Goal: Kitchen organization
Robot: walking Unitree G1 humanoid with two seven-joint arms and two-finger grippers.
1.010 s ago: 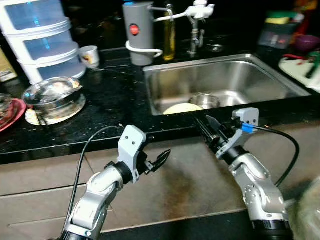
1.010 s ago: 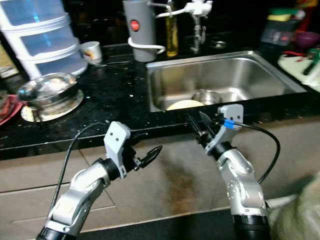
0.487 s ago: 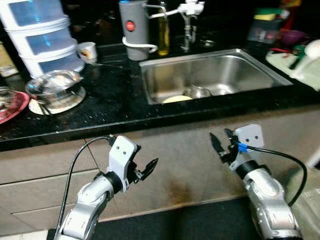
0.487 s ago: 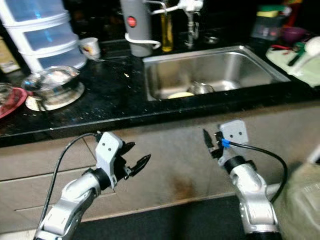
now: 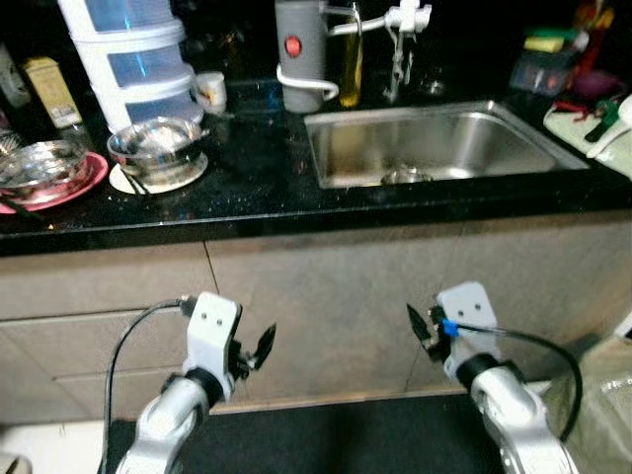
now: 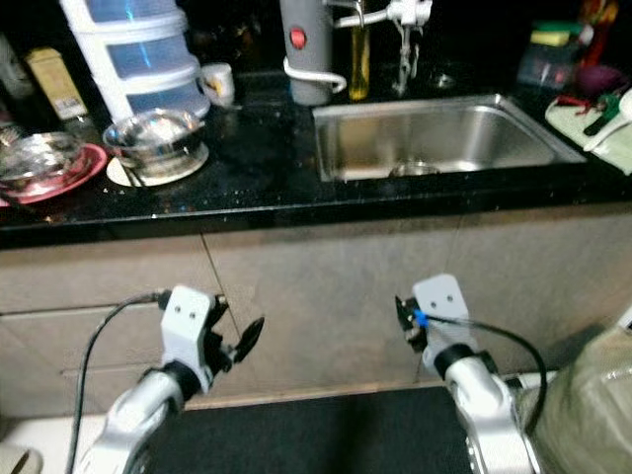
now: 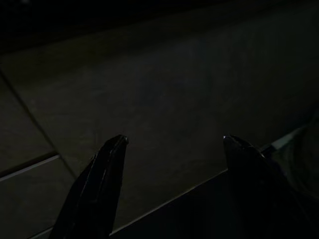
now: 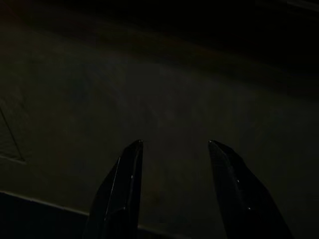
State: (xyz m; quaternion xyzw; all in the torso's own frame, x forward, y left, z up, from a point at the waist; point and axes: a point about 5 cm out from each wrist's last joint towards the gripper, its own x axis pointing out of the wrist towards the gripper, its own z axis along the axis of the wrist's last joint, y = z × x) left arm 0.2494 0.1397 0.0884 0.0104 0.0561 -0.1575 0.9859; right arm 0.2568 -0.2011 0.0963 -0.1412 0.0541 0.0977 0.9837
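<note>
**Both end effectors held low before the cabinet fronts, worktop beyond**

The left end effector (image 5: pixel 259 352) and the right end effector (image 5: pixel 423 329) hang below the edge of the black worktop (image 5: pixel 247 188), in front of the beige cabinet fronts (image 5: pixel 336 296). Both carry nothing. In the left wrist view the two black fingers (image 7: pixel 99 184) stand well apart; in the right wrist view the fingers (image 8: pixel 122 191) are likewise spread, with dim cabinet surface between them.

On the worktop, a stainless sink (image 5: pixel 434 143) is set into the right half, with a small metal bowl (image 5: pixel 405 177) lying in its basin. Behind the sink stand a white tap (image 5: pixel 400 25), a bottle of yellow liquid (image 5: pixel 351 59) and a grey appliance with a red button (image 5: pixel 299 49). To the left, a steel bowl (image 5: pixel 153 148) rests on a pale plate (image 5: pixel 188 176), and another steel bowl (image 5: pixel 39 163) sits on a red plate (image 5: pixel 79 183) just beside it. Behind these stand a stack of white, blue-windowed containers (image 5: pixel 128 44) and a small cup (image 5: pixel 210 91). A dark mat (image 5: pixel 336 439) covers the floor near the robot.
</note>
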